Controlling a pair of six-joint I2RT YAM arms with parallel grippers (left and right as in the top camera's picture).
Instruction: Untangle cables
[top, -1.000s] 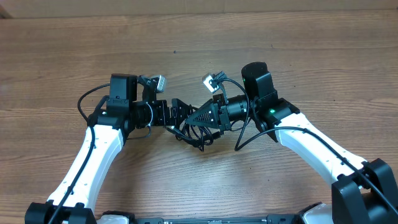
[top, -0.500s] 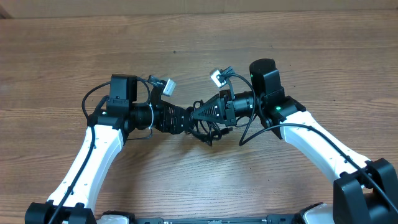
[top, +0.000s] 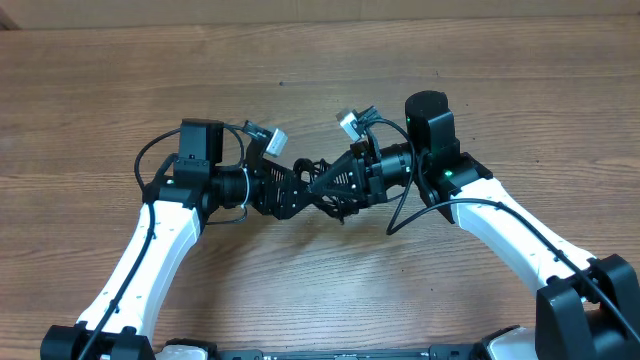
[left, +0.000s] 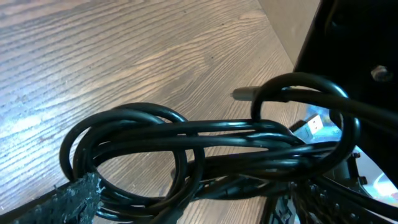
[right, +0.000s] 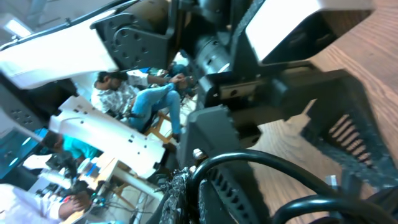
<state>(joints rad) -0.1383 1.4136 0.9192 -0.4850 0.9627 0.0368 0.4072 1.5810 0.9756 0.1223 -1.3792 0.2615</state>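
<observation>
The knotted cables (left: 205, 134) hang over the counter (top: 300, 60). My right fingers (top: 338, 180) are clamped on them, and my left fingers (top: 285, 188) are wide apart. I should close the left on one loop only, then pull gently.

In the overhead view, most of the knotted bundle of thin black cables (top: 340, 212) is covered by the black left gripper (top: 297, 190) and the black right gripper (top: 325, 186). The spot where the right jaws meet it is hidden. In the left wrist view, the bundle (left: 186, 146) is cut off by the bottom edge, and a small metal plug end (left: 314, 124) is half hidden behind its loops. The right wrist view is blurred, and there black loops (right: 249, 165) of the bundle are cut off by the lower edge.
</observation>
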